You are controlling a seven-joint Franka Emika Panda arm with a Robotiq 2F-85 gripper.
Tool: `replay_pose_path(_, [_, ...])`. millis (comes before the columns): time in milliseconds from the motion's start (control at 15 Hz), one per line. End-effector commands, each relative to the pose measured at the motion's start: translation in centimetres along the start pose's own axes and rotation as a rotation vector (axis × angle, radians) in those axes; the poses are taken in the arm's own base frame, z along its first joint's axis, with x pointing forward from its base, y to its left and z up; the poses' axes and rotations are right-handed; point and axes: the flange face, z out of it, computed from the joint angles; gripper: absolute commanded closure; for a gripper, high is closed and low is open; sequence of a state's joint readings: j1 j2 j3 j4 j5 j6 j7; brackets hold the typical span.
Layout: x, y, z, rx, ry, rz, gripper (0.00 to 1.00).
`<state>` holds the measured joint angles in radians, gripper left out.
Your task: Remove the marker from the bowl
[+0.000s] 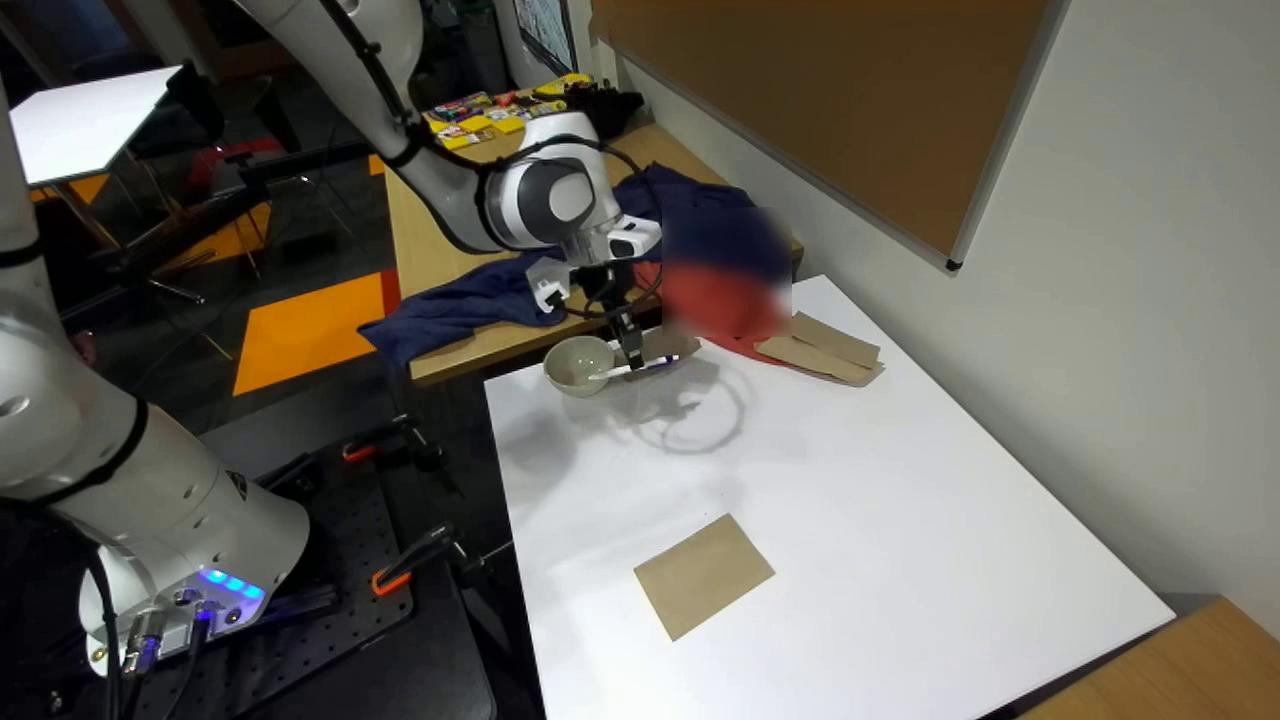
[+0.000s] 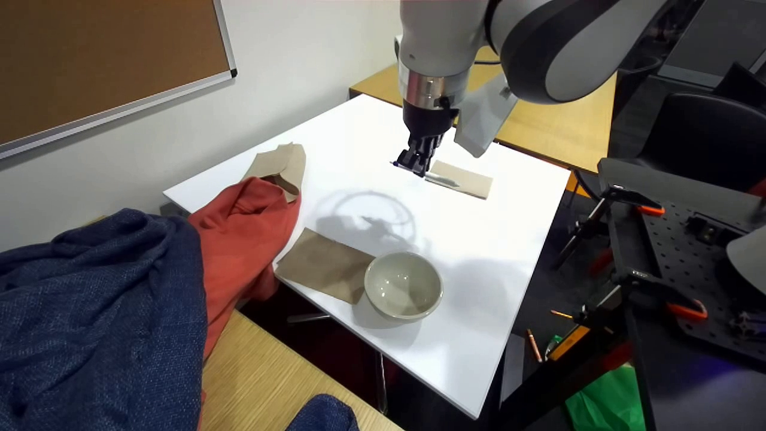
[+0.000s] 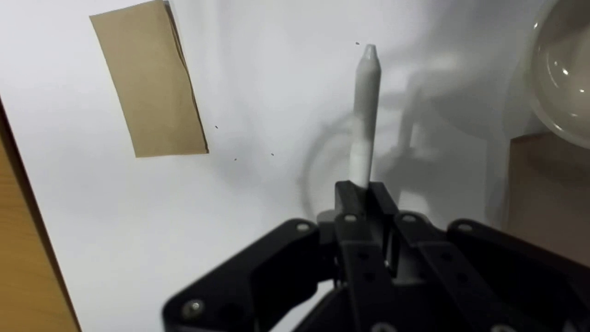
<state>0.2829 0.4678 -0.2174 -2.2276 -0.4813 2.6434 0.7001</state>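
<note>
My jaws are right up close in the wrist view, aimed down at the desk (image 3: 161,212), arm (image 1: 440,190) stretched out above it. Bowl (image 2: 404,287) sits near the edge, just beside some brown paper (image 2: 323,263). Got the marker (image 3: 366,106) clamped in those jaws, tapered end poking out, clear of desk and bowl.

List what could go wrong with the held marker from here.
The gripper pinches the marker with a long end sticking out, so a bump might twist it. Let go above the table, it could drop and roll. A low swing might knock the bowl, which sits near the table's edge.
</note>
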Motion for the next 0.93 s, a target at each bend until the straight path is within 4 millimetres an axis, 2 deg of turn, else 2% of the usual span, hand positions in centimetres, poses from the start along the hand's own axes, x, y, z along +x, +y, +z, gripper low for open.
replay_pose_path(0, [-0.7, 1.3, 2.0, 0.030, 0.046, 0.051, 0.97])
replay_pose_path(267, [-1.0, 2.0, 4.9, 0.062, 0.051, 0.062, 0.97])
replay_pose_path(600, [-1.7, 1.6, 8.4, 0.096, 0.013, 0.095, 0.97])
replay_pose_path(867, [-2.2, 1.2, 10.1, 0.108, -0.025, 0.100, 0.97])
